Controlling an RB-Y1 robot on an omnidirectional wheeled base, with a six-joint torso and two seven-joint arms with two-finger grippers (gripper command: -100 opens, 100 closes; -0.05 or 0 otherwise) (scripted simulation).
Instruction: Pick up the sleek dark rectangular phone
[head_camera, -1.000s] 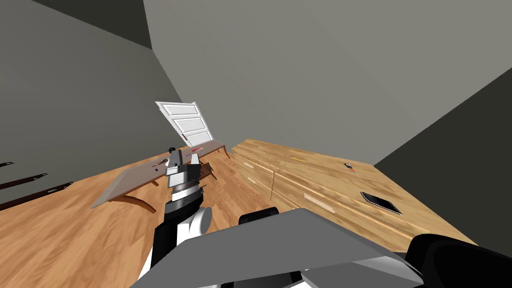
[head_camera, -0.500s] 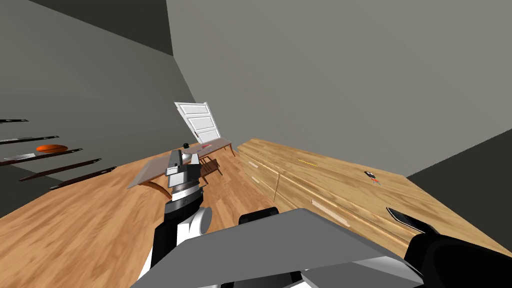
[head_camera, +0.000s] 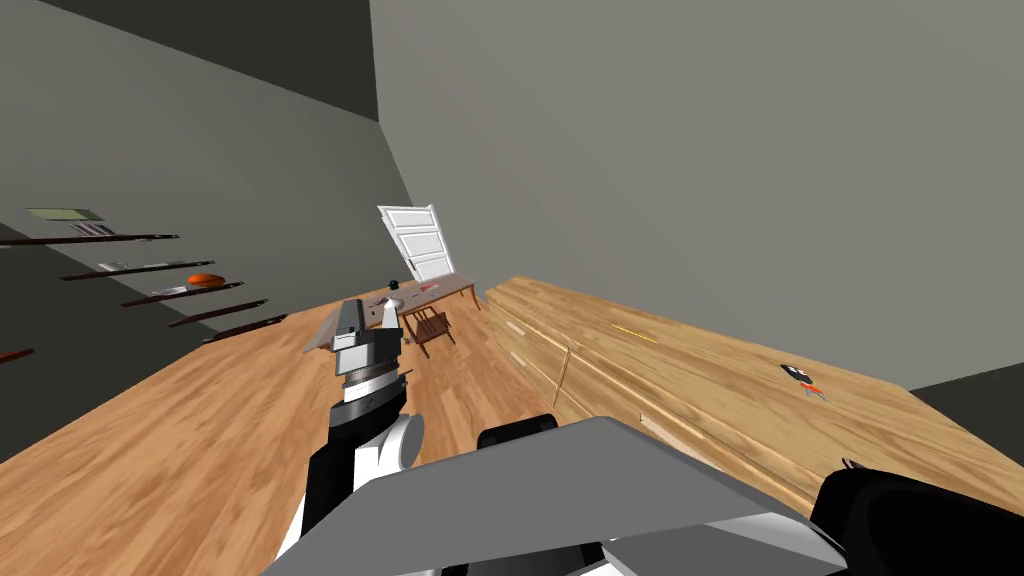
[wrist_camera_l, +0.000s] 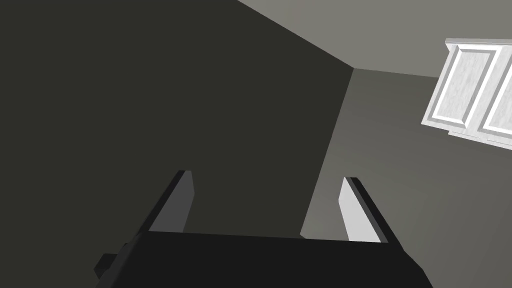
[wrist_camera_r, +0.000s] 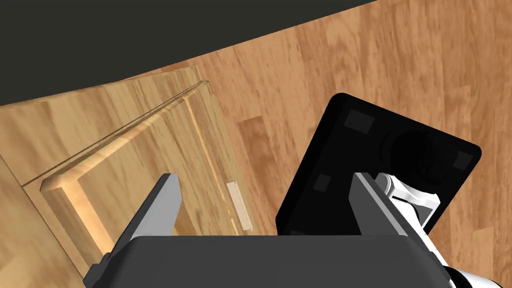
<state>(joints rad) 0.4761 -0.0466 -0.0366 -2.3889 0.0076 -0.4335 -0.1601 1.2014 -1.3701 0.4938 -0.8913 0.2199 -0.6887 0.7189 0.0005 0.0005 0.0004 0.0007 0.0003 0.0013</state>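
Turning left swung my view; the phone (head_camera: 849, 463), at the bench's (head_camera: 700, 390) near end, barely peeked past my right arm. Right tool (wrist_camera_r: 265, 175), open, was nearer than the open left tool (wrist_camera_l: 267, 176).

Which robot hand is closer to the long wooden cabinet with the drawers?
Right. The right gripper hangs open just in front of the wooden cabinet, by its drawer fronts. The left gripper, also open, is raised over the floor, off to the cabinet's side.
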